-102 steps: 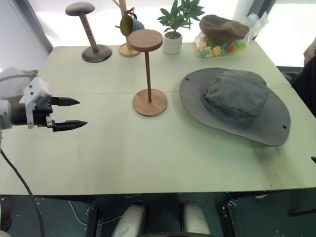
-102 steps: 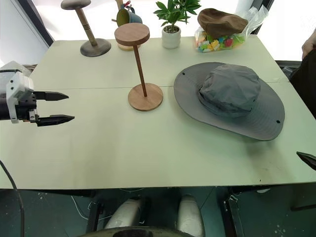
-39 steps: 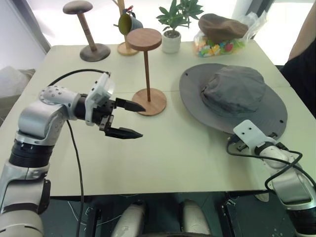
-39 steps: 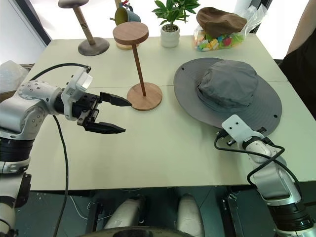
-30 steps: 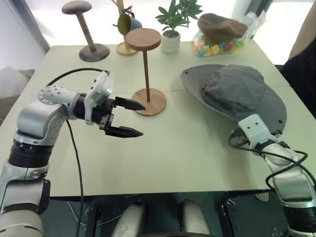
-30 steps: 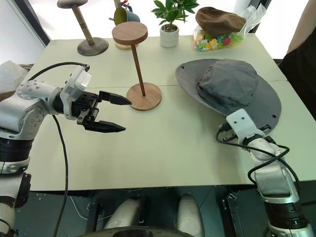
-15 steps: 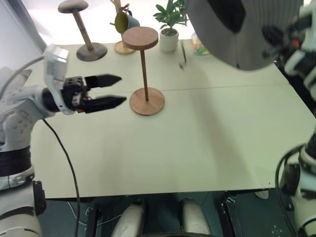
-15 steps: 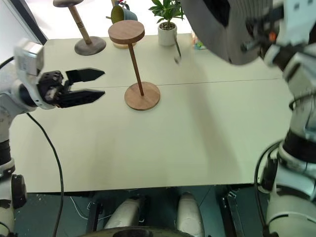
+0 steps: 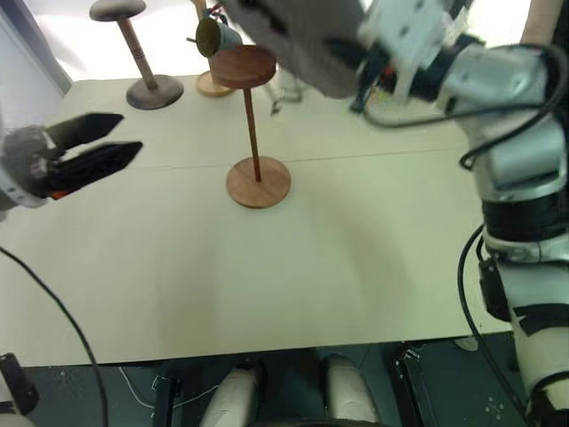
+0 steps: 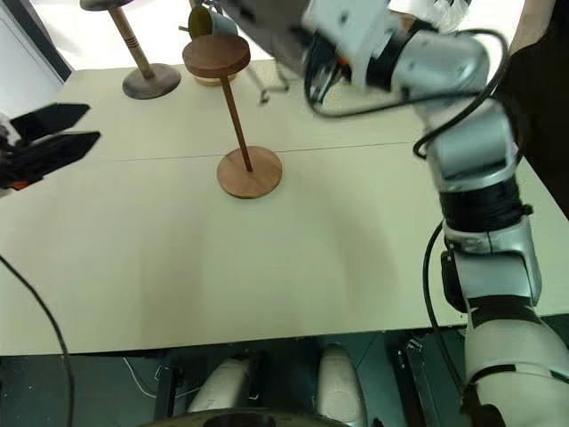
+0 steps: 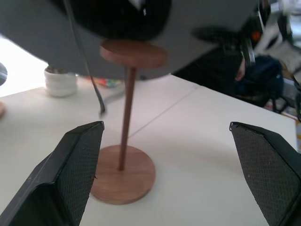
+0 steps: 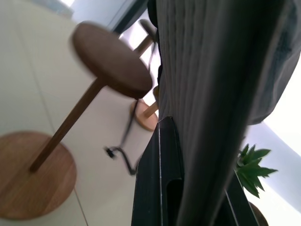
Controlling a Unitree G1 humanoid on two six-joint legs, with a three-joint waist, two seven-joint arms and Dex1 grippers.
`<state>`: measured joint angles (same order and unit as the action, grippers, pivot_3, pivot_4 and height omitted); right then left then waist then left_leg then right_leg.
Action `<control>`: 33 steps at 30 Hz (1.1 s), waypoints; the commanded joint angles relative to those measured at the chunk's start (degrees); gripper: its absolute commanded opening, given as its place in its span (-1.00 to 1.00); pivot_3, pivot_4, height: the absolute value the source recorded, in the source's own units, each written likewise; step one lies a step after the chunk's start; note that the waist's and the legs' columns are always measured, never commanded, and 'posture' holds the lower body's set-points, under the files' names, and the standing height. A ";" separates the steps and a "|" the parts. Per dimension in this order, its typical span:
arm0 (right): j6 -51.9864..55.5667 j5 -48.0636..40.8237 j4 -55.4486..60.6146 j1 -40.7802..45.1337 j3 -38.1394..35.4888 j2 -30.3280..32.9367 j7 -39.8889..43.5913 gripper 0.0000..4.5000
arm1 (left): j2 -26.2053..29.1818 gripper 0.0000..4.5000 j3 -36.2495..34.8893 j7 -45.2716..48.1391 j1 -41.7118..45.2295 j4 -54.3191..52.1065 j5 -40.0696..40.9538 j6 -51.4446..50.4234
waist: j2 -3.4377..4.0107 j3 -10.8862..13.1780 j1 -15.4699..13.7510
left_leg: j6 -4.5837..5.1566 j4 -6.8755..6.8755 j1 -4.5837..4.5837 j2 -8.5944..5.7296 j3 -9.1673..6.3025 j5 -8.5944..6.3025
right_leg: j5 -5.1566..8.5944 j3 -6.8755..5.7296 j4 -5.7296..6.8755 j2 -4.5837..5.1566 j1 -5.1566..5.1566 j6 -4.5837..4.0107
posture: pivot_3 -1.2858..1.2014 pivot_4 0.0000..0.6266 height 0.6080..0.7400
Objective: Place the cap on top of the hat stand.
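Observation:
The grey wide-brimmed cap (image 9: 293, 36) hangs in the air at the back of the table, tilted, its brim over and just behind the hat stand's flat disc top (image 9: 244, 66). My right gripper (image 9: 360, 71) is shut on the brim's edge; in the right wrist view a black finger (image 12: 157, 179) presses against the brim (image 12: 211, 70). The reddish-brown hat stand (image 9: 252, 124) stands upright on its round base (image 9: 258, 181) at mid-table. Far to the left my left gripper (image 9: 111, 142) is open and empty, pointing toward the stand (image 11: 126, 117).
A darker stand with a mushroom top (image 9: 133, 53) and a wooden hanger with a mug (image 9: 212, 37) stand at the back left. The cap's chin cord (image 9: 271, 102) dangles beside the stand's pole. The near half of the table (image 9: 284, 285) is bare.
My right gripper has lifted the cap off the table and swung it up and left to above the stand. My left gripper has drawn back to the left and risen.

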<state>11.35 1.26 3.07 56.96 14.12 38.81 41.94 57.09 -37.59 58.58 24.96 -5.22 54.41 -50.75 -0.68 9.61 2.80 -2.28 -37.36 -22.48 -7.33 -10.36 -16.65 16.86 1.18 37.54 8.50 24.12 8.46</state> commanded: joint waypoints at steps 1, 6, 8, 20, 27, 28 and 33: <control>-12.15 7.29 1.87 -3.67 0.56 2.33 -2.32 -0.98 | 2.14 1.00 -3.90 -0.36 -0.71 -0.18 0.89 0.68 | 0.01 0.00 -0.18 | -0.02 -0.02 0.00 -0.01 0.02 0.01 | 0.00 0.02 0.05 0.01 0.03 0.00 | 0.03 -0.52 1.00; -25.59 19.45 -1.22 -8.89 2.23 3.99 -9.55 -0.98 | 3.07 1.00 -4.90 -0.35 -1.32 0.37 1.31 0.63 | -0.01 -0.01 -0.24 | -0.17 -0.02 0.01 -0.01 0.07 0.10 | 0.01 0.11 0.36 -0.02 0.21 -0.01 | 0.03 -0.52 1.00; -26.98 21.27 -2.48 -10.36 2.20 2.84 -11.24 -0.98 | 3.25 1.00 -4.68 -0.32 -1.11 0.71 1.35 0.78 | -0.03 -0.02 -0.23 | -0.21 -0.02 0.02 0.00 0.07 0.12 | 0.01 0.12 0.43 -0.05 0.24 -0.02 | 0.03 -0.52 1.00; -33.54 43.56 -13.14 -12.25 6.79 -1.65 -30.94 -0.98 | 5.86 1.00 -0.99 2.23 3.28 6.31 0.35 1.08 | -0.04 -0.03 0.19 | -0.24 0.07 0.02 0.17 0.28 0.14 | -0.01 0.33 0.47 -0.25 0.41 -0.07 | 0.03 -0.52 1.00; -36.50 44.78 -14.42 -11.86 7.09 -0.03 -30.19 -0.98 | 13.08 1.00 1.50 11.63 -4.60 10.47 -9.87 9.59 | -0.04 -0.03 1.22 | -0.25 0.14 0.03 0.24 0.30 0.14 | -0.01 0.36 0.45 -0.36 0.42 -0.09 | 0.03 -0.52 1.00; -37.05 44.34 -14.44 -11.45 6.81 0.40 -29.51 -0.98 | 14.04 1.00 2.46 12.53 -4.94 12.02 -12.04 12.29 | -0.04 -0.03 1.24 | -0.26 0.15 0.03 0.26 0.30 0.15 | -0.01 0.38 0.44 -0.40 0.43 -0.10 | 0.03 -0.52 1.00; -38.70 42.79 -14.19 -9.48 5.68 2.33 -26.62 -0.98 | 15.37 1.00 4.82 14.67 -0.20 15.54 -13.17 16.11 | -0.08 -0.01 1.10 | -0.26 0.15 0.03 0.29 0.31 0.15 | -0.03 0.39 0.43 -0.46 0.41 -0.15 | 0.03 -0.52 1.00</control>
<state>-26.84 45.52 -11.77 45.60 21.87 40.45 14.60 71.07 -31.91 72.98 21.93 10.27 40.04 -35.05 -0.76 9.60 3.90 -2.55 -37.22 -22.45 -7.03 -10.06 -16.51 16.83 1.57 37.98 8.03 24.53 8.31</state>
